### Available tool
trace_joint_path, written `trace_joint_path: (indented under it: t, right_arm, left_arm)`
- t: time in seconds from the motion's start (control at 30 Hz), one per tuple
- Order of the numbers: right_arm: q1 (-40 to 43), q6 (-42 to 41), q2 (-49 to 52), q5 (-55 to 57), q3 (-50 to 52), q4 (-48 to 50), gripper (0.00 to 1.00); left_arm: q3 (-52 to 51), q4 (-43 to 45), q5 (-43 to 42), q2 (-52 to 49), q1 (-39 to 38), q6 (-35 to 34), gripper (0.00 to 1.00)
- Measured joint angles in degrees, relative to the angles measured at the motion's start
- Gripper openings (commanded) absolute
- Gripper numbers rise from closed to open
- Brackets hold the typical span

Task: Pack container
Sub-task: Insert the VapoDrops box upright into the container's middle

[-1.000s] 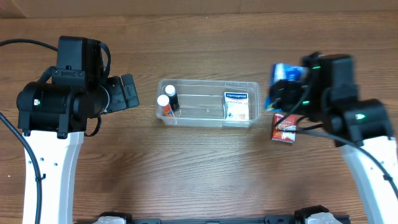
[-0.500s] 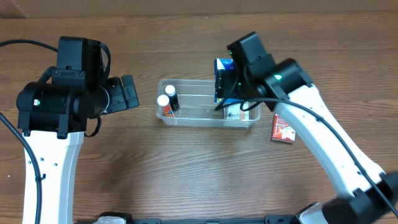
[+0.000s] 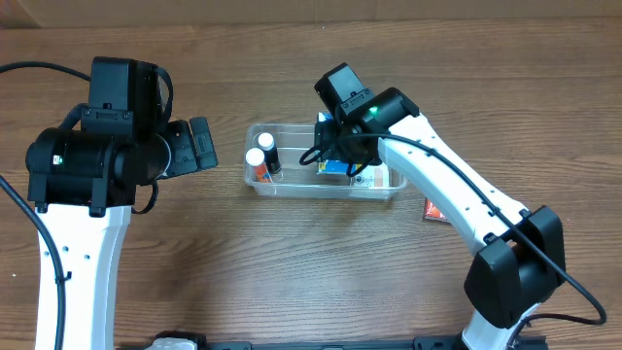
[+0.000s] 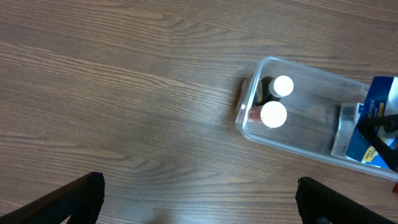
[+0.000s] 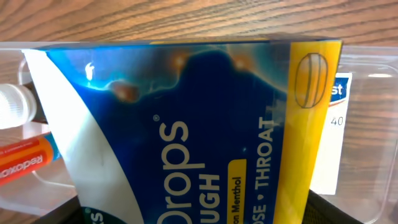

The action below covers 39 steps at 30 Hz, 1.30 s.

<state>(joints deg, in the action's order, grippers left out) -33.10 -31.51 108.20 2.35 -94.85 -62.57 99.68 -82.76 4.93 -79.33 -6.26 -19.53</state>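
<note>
The clear container [image 3: 292, 189] lies at the table's middle; it also shows in the left wrist view [image 4: 292, 146]. Two white-capped bottles [image 3: 257, 158] stand at its left end. A white and blue box [image 3: 381, 178] lies at its right end, partly hidden. My right gripper [image 3: 336, 148] is shut on a blue and yellow cough drops pack [image 5: 186, 137] and holds it over the container's middle. The pack fills the right wrist view, with the container's rim [image 5: 373, 62] behind it. My left gripper [image 4: 199, 199] is open and empty over bare wood, left of the container.
A red box [image 3: 433, 209] lies on the table right of the container, partly under my right arm. An orange-labelled bottle [image 5: 25, 158] shows at the container's left end. My left arm [image 3: 97, 156] stands at the left.
My right arm has swung left with the blue pack, from beside the red box to over the container's middle. My left arm has not moved.
</note>
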Motion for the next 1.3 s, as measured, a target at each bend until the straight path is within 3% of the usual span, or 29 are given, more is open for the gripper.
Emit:
trace_joint_path:
  t: [0.53, 0.6, 0.67, 0.83, 1.0, 1.13, 1.2, 1.3]
  right_arm:
    - [0.0, -1.27, 8.68, -0.87, 0.02, 0.02, 0.04]
    - [0.0, -1.29, 8.72, -1.11, 0.02, 0.02, 0.15]
    - [0.0, -1.27, 8.76, -1.53, 0.02, 0.04, 0.17]
    - [-0.04, -1.27, 8.76, -1.95, 0.02, 0.02, 0.45]
    - [-0.07, -1.27, 8.76, -1.97, 0.02, 0.0, 0.47]
    - [-0.15, -1.27, 8.76, -1.97, 0.02, 0.02, 0.54]
    - [-0.28, -1.27, 8.76, -1.99, 0.02, -0.04, 0.62]
    - [-0.33, -1.29, 8.76, -2.01, 0.02, -0.07, 0.64]
  left_arm:
    - [0.0, 0.0, 0.0, 0.0, 0.0, 0.0, 1.0]
    - [0.0, 0.0, 0.0, 0.0, 0.0, 0.0, 1.0]
    - [0.0, 0.0, 0.0, 0.0, 0.0, 0.0, 1.0]
    - [0.0, 0.0, 0.0, 0.0, 0.0, 0.0, 1.0]
    - [0.0, 0.0, 0.0, 0.0, 0.0, 0.0, 1.0]
    - [0.0, 0.0, 0.02, 0.0, 0.0, 0.0, 1.0]
    - [0.0, 0.02, 0.0, 0.0, 0.0, 0.0, 1.0]
    - [0.0, 0.0, 0.0, 0.0, 0.0, 0.02, 1.0]
